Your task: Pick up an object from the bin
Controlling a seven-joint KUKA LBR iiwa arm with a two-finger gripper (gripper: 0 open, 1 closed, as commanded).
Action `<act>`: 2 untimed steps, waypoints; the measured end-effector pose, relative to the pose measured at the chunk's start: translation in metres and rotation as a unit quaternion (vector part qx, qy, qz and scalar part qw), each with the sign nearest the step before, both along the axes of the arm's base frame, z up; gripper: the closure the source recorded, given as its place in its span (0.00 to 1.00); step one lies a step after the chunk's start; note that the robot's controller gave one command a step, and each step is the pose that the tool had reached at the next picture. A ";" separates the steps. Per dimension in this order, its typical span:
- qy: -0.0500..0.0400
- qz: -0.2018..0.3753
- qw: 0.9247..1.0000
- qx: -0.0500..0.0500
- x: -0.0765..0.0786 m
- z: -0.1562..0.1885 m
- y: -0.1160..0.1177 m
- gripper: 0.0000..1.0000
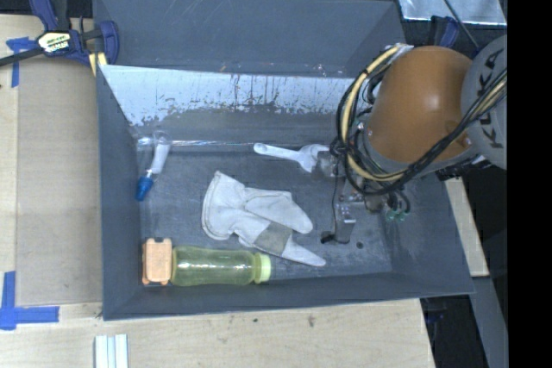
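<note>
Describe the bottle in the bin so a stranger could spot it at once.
Start at the grey bin and follow its near wall toward the left corner. A clear bottle of yellow-green liquid lies there on its side, next to the white glove. Its pale yellow-green cap sets it apart.

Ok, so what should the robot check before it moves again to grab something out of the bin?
1. Gripper above a thing: not ok. The gripper is over bare floor, right of the white glove.
2. Glove free to grab: ok, nothing lies on it.
3. Room from the bin's right wall: ok, a gap shows.
4. Height above the floor: cannot tell.
5. White spoon clear of the arm: cannot tell, since its end lies right beside the arm.
</note>
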State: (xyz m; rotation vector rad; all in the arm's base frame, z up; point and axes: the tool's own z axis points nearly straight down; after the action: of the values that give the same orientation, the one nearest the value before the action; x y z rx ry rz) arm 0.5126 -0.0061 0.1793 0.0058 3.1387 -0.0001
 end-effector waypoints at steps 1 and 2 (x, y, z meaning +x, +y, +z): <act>-0.001 -0.062 0.998 0.000 0.002 -0.047 0.008 0.00; 0.000 -0.138 0.990 0.001 0.001 -0.057 0.033 0.00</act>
State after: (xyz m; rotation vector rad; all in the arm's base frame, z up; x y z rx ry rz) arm 0.5134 0.0267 0.1225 0.4405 3.1085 0.0011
